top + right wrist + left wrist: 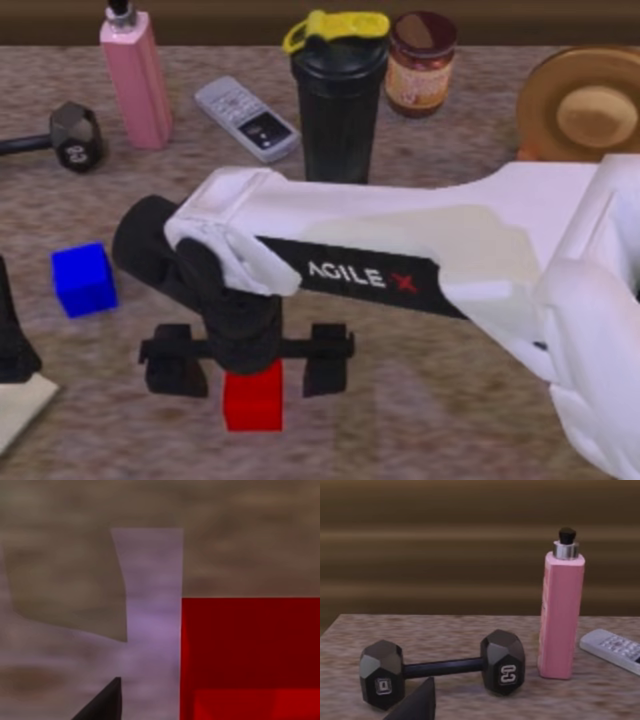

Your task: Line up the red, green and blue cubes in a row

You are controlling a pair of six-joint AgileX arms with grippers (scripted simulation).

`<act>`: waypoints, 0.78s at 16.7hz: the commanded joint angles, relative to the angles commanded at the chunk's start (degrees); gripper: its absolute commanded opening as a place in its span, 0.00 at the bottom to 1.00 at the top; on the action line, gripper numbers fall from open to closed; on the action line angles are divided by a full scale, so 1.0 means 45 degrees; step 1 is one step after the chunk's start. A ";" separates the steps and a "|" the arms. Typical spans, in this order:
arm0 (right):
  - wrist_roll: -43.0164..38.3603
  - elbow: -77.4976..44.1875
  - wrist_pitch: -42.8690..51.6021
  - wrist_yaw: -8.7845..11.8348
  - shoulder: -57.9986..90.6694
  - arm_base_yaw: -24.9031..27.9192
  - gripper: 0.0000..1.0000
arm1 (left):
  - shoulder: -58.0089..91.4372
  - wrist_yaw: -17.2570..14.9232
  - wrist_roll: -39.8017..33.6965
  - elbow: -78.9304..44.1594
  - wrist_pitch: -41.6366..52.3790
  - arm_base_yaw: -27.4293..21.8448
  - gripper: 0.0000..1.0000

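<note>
Clearly the right gripper (250, 357) is the one at work: my right arm reaches across from the top view's right side and hangs over the red cube (253, 397) near the front of the bench (420, 420), its jaws spread wide with a black finger (173, 359) out to either side and nothing between them. That spread suits either a descent onto the cube or a release just made; which, I cannot tell. In the right wrist view the cube (250, 655) fills the corner, very close below. The blue cube (84, 279) sits well apart toward the left; no green cube shows anywhere, perhaps hidden under the arm, so the row is not yet formed. My left arm is parked at the left edge, whether its jaws are open is unclear. Along the speckled brown bench's far side stand a dumbbell (72, 137), pink bottle (137, 82), remote (246, 118), black shaker bottle (338, 95), jar (421, 63) and a wooden disc (585, 105), before a dark slatted wall (445, 545).
</note>
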State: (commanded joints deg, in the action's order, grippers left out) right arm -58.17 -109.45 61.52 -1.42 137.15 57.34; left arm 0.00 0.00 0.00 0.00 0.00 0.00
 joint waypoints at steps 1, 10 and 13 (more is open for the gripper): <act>0.0000 -0.0003 0.0003 0.0000 -0.0006 -0.0022 1.00 | 0.0000 0.0000 0.0000 0.0000 0.0000 0.0000 1.00; -0.0022 -0.2463 0.3047 0.0009 -0.0557 0.0127 1.00 | 0.0000 0.0000 0.0000 0.0000 0.0000 0.0000 1.00; -0.0015 -0.2529 0.3115 0.0007 -0.0591 0.0127 1.00 | 0.0000 0.0000 0.0000 0.0000 0.0000 0.0000 1.00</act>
State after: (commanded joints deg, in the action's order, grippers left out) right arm -58.24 -120.83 75.53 -1.39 134.49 57.91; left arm 0.00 0.00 0.00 0.00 0.00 0.00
